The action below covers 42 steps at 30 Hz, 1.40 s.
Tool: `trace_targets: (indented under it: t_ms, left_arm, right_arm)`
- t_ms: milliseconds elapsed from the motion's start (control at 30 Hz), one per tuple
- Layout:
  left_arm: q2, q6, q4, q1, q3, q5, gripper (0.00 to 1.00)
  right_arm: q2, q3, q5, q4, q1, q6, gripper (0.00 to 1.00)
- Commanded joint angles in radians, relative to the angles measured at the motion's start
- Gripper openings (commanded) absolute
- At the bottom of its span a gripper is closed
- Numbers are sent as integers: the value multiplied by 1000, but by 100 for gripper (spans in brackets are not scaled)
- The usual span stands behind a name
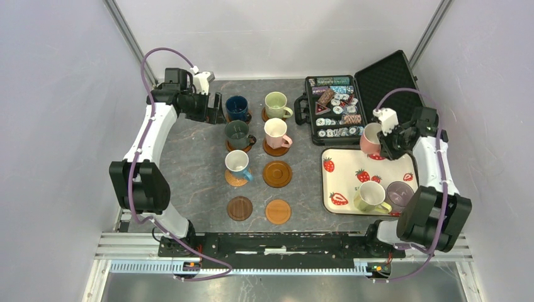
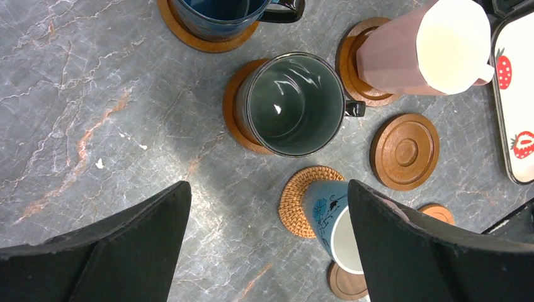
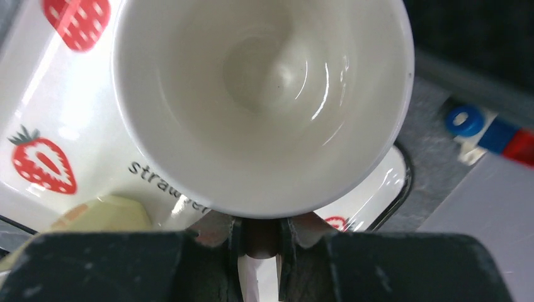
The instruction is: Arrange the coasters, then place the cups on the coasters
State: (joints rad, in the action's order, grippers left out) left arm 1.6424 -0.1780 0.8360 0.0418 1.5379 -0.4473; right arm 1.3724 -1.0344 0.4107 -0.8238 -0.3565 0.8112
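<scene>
Two columns of wooden coasters lie on the grey table. Five carry cups: dark blue (image 1: 237,108), pale green (image 1: 276,104), grey-green (image 1: 238,133), pink (image 1: 276,132) and light blue (image 1: 238,165). Three coasters (image 1: 278,173) (image 1: 239,208) (image 1: 278,211) are bare. My left gripper (image 1: 211,107) hangs open beside the dark blue cup, and its wrist view shows nothing between its fingers (image 2: 267,185). The salmon cup (image 1: 370,138) is in the air over the far edge of the strawberry tray (image 1: 343,179). My right gripper (image 3: 261,236) is shut on that cup's (image 3: 264,94) handle.
A yellow cup (image 1: 370,197) and a mauve cup (image 1: 399,192) stand on the tray's near part. An open black case of poker chips (image 1: 337,107) lies just beyond the tray. Grey walls close in both sides.
</scene>
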Motion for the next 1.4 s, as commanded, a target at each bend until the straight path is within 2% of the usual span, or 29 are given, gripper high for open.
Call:
trace_targets:
  t_ms: [0, 233, 367, 467, 633, 767, 933, 1133, 1367]
  left_arm:
    - [-56, 53, -40, 4, -2, 3, 100]
    - [-125, 80, -49, 4, -45, 15, 100]
    - [-156, 77, -42, 4, -63, 24, 100]
    - [-175, 40, -29, 1, -71, 87, 100]
    - [-184, -4, 29, -23, -69, 170, 100]
    - [-212, -29, 56, -35, -96, 173, 100]
    - [-253, 32, -1, -35, -173, 126, 100]
    - [-291, 71, -34, -36, -238, 78, 100]
    - [-326, 131, -111, -36, -271, 82, 100]
  right_arm:
    - [-104, -126, 71, 52, 103, -151, 0]
    - [-129, -236, 32, 142, 344, -436, 0]
    - [-125, -250, -31, 208, 552, -550, 0]
    - [-125, -247, -76, 231, 709, -624, 0]
    - [-158, -176, -143, 251, 905, -726, 0]
    - [-211, -99, -195, 288, 1083, -747, 0]
    - [-208, -28, -340, 350, 1346, -778, 0]
    - [-92, -55, -441, 381, 1498, -919, 0]
    - [111, -211, -589, 347, 1613, -1019, 0]
